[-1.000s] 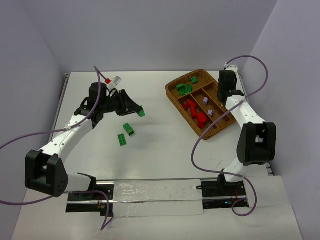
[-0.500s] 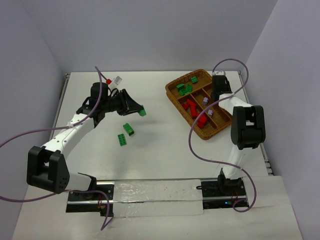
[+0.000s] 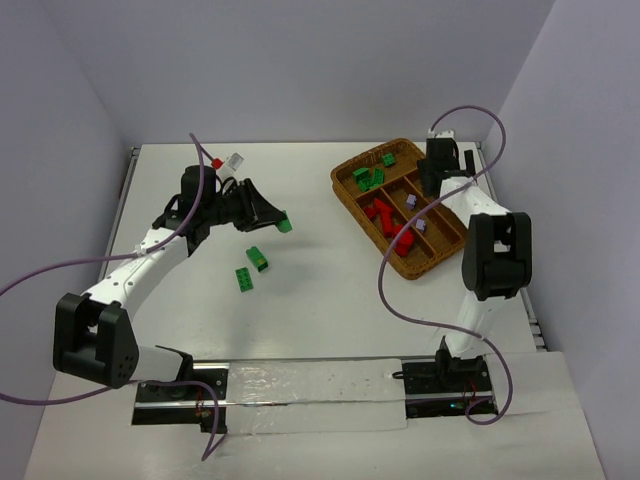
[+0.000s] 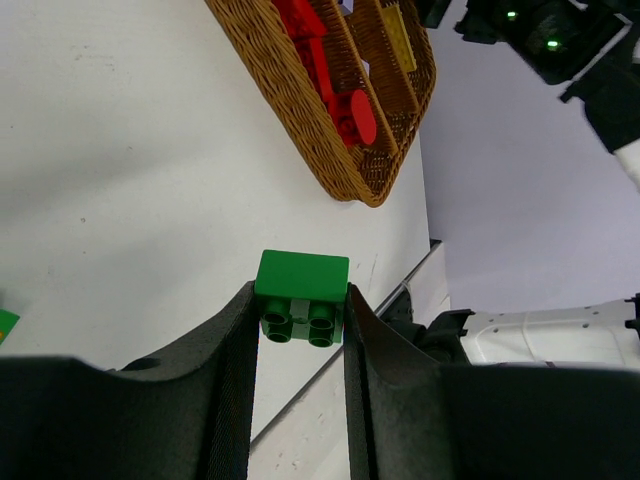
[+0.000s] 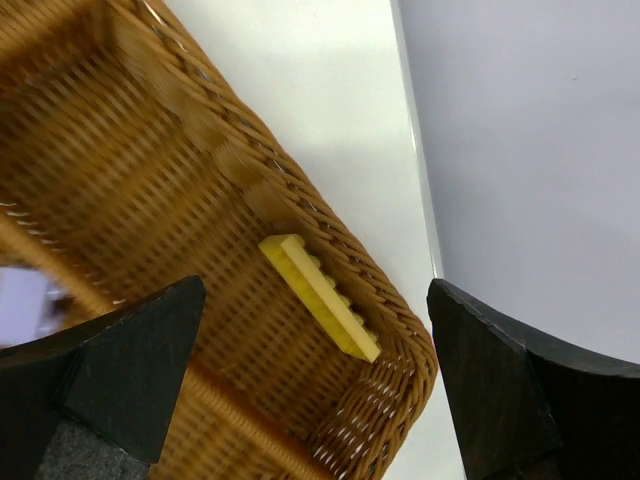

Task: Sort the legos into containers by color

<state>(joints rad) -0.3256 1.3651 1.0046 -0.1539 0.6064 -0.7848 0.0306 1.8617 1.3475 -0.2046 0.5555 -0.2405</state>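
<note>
Loose green bricks (image 3: pixel 258 258) lie on the table (image 3: pixel 320 300); the rest fill the tray (image 3: pixel 345 196). The left gripper (image 4: pixel 300 312), arm outstretched, clamps a green brick (image 4: pixel 301 285). The right gripper (image 5: pixel 315 380) hangs spread wide over a yellow brick (image 5: pixel 320 296) lying in the tray's corner compartment.

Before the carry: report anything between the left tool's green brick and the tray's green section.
Nothing visible: bare table lies between the green brick in the left tool and the green bricks in the wicker tray.
</note>
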